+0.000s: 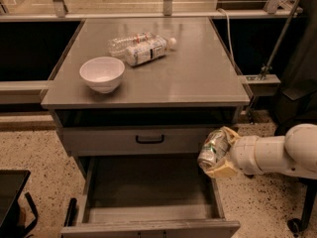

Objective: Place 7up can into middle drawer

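Observation:
My gripper (220, 152) comes in from the right on a white arm and is shut on the 7up can (213, 149), a small silvery can with green-and-white print, held tilted. The can hangs just above the right wall of the middle drawer (148, 209), a wide grey metal box pulled out under the cabinet with a bare flat floor. The gripper is at the drawer's right rear corner, level with the shallower drawer front above.
A shallower closed drawer front with a black loop handle (149, 140) sits above. On the cabinet top (198, 73) lie two clear plastic bottles (143, 47) and a white bowl (102, 74). A chair base stands at the right (297, 224).

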Available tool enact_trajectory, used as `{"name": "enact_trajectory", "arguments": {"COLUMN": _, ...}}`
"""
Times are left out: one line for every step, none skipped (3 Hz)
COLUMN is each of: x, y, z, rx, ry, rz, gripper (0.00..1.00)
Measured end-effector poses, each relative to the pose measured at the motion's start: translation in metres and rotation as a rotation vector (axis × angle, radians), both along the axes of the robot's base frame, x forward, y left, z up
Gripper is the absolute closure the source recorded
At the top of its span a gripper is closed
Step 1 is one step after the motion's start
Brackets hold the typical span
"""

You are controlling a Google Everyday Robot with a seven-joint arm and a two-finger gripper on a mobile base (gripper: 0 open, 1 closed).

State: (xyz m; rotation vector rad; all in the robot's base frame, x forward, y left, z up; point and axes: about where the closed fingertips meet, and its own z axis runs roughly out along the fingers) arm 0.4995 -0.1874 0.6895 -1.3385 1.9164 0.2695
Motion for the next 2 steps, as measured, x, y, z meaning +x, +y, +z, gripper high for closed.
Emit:
{"name": "enact_trajectory", "arguments": {"x": 0.0008, "y": 0.0106, "z": -0.0251, "rx": -0.027, "ry": 0.047, "rz": 0.04, "gripper": 1.0}}
{"name": "enact_trajectory", "arguments": {"x": 0.001, "y": 0.012, "z": -0.0255, "rx": -0.028, "ry": 0.047, "rz": 0.044, "gripper": 1.0}}
